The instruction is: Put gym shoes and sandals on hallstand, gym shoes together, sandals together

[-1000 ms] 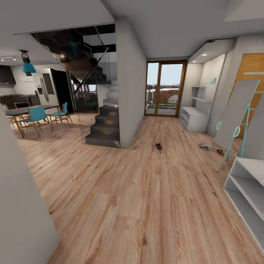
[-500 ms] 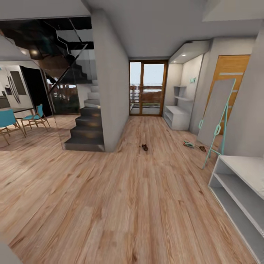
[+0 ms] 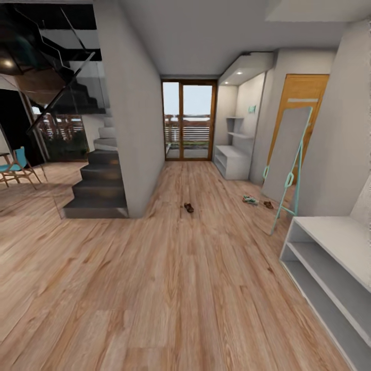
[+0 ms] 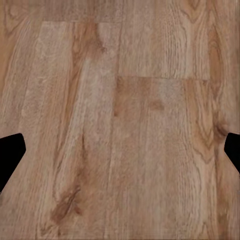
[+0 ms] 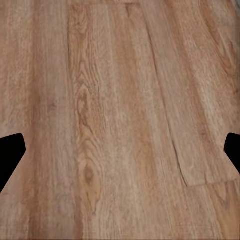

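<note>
While on floor: two sandals, two sneakers.

From the head view I get an evenly bright corridor; daylight comes through the glass door at the far end, and a ceiling spot glows over the alcove. The stairwell sits dark and murky. The render is soft, with straight lines bowing near the edges. The floor is flat-lit in my wrist views, its grain slightly smeared.

No readable text, labels or numbers anywhere.
</note>
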{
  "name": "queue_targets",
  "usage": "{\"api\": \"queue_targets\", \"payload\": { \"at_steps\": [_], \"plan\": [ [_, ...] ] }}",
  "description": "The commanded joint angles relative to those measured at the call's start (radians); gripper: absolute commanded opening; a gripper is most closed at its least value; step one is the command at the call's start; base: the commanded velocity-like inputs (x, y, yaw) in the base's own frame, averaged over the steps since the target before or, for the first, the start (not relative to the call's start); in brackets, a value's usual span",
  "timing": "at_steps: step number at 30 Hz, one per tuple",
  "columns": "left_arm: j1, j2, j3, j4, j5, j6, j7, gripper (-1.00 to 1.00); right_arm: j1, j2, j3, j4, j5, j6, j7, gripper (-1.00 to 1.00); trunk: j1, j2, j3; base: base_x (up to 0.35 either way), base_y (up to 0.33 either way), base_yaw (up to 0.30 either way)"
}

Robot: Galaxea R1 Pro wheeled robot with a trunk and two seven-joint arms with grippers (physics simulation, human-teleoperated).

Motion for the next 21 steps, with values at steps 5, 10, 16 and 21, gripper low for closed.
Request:
{"api": "queue_targets", "payload": {
  "at_steps": [5,10,16,21],
  "plan": [
    [-0.001,0.000,0.000,0.001,0.005,-0.003,0.000,1.00,-0.001,0.000,-0.001,0.001,0.000,-0.003,0.001,1.00,0.001,0.000,-0.008,0.338,0.000,-0.154],
    [-0.001,0.000,0.000,0.001,0.005,-0.003,0.001,1.00,-0.001,0.000,0.001,0.001,0.000,-0.003,0.002,1.00,0.001,0.000,-0.016,0.339,0.000,-0.121],
    [-0.001,0.000,0.000,0.001,0.004,-0.003,0.000,1.00,-0.001,0.000,0.002,0.001,0.001,-0.003,0.002,1.00,0.001,0.000,-0.025,0.338,0.000,-0.106],
    [-0.001,0.000,0.000,0.001,0.005,-0.003,0.001,1.00,-0.001,0.000,0.002,0.001,0.001,-0.003,0.002,1.00,0.001,0.000,-0.033,0.338,0.000,-0.100]
  ]
}}
